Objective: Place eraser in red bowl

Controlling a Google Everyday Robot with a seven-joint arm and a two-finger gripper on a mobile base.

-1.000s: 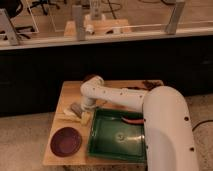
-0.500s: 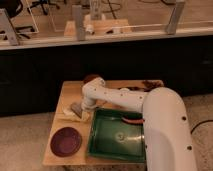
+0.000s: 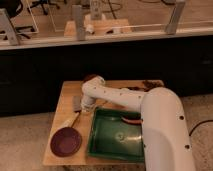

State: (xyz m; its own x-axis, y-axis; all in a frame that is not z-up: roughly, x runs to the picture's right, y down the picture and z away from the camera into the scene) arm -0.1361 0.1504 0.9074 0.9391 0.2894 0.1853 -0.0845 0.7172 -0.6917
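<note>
- The robot's white arm reaches from the lower right across the table, and its bend sits right in front of the red bowl. From where I stand that is the main worry, since a lift and swing toward the bowl could knock it with the arm's own bulk.
- The green tray fills the middle of the table, just right of the working spot. With a loose hold, I reckon the eraser could drop in there instead.
- The maroon dish lies near the front left corner. It is wider and flatter than the bowl and much easier to reach, so a mix-up of target looks possible.
- The red bowl shows only as a rim at the back of the table, behind the arm and well apart from the dish.
- The eraser, a flat grey block, lies on the table near the left edge, not in the bowl. A sideways nudge might push it toward that edge.
- The claw is down at table level, right against the eraser's right side. The wrist hides it, so I cannot tell whether it is wide, narrow or gripping.
- A pale slim thing lies just in front of the eraser. I can't make out what it is, but it could get dragged along if the claw catches it.
</note>
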